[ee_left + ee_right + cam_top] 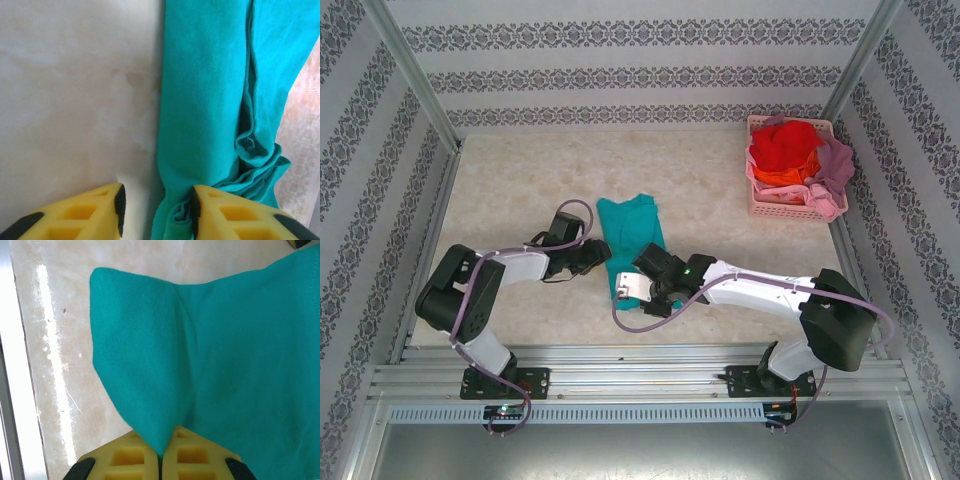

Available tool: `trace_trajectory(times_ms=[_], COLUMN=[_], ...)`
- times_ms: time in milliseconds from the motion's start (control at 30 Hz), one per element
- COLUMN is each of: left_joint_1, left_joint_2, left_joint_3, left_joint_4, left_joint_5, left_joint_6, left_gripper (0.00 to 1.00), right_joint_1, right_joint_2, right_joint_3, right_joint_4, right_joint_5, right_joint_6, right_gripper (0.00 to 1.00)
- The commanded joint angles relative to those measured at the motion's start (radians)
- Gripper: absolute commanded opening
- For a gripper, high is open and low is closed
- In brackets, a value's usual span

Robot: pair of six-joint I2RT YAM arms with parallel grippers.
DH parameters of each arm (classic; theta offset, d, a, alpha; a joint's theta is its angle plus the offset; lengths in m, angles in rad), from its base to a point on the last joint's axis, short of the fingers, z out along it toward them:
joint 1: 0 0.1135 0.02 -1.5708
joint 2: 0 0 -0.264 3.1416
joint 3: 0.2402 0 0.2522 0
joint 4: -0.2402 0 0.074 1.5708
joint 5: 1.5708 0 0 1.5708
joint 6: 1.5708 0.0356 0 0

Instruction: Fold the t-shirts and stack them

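From above, a teal soft cloth t-shirt (630, 228) lies long and thin in the middle of the pale stone-look table (510, 190), between the two arms. The left gripper (601, 254) is at its left side. The right gripper (635, 278) is at its near end. Far to the right, a pink plastic lattice basket (790, 208) holds a red t-shirt (782, 145), an orange t-shirt (785, 180) and a mauve-pink t-shirt (835, 160) in a heap.

In the left wrist view, the left gripper (157, 210) has its yellow fingers apart. The bunched edge of the teal soft cloth t-shirt (205, 100) lies between them and touches the right finger. The left finger is over the bare table (75, 100).

In the right wrist view, the right gripper (160, 457) has its fingers pressed together, pinching a corner of the teal soft cloth t-shirt (225, 365). The cloth fans out from the pinch over the table (60, 340).
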Motion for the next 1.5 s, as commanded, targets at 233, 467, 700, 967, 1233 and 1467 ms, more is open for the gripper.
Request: trace_trajectory(times_ms=[233, 467, 700, 967, 1233, 1467], left_joint_1=[-0.01, -0.01, -0.009, -0.012, -0.022, -0.02], left_joint_2=[0.047, 0.104, 0.148, 0.143, 0.125, 0.134], left_joint_3=[0.093, 0.12, 0.121, 0.123, 0.098, 0.038], left_joint_4=[-0.002, 0.003, 0.003, 0.019, -0.002, 0.039], left_joint_5=[0.037, 0.052, 0.048, 0.102, 0.172, 0.192], left_joint_6=[0.037, 0.036, 0.035, 0.037, 0.071, 0.073], left_gripper=[0.36, 0.33, 0.31, 0.0, 0.0, 0.0], right_joint_1=[0.01, 0.009, 0.006, -0.011, -0.046, -0.136], right_joint_2=[-0.076, -0.086, -0.088, -0.125, -0.177, -0.113], right_joint_3=[0.055, 0.053, 0.055, 0.107, 0.139, 0.192], right_joint_4=[-0.065, -0.074, -0.076, -0.126, -0.134, -0.107], right_joint_5=[-0.048, -0.037, -0.034, -0.044, -0.045, 0.019], right_joint_6=[0.026, 0.026, 0.023, 0.002, -0.026, -0.111], right_gripper=[0.0, 0.0, 0.0, 0.0, 0.0, 0.0])
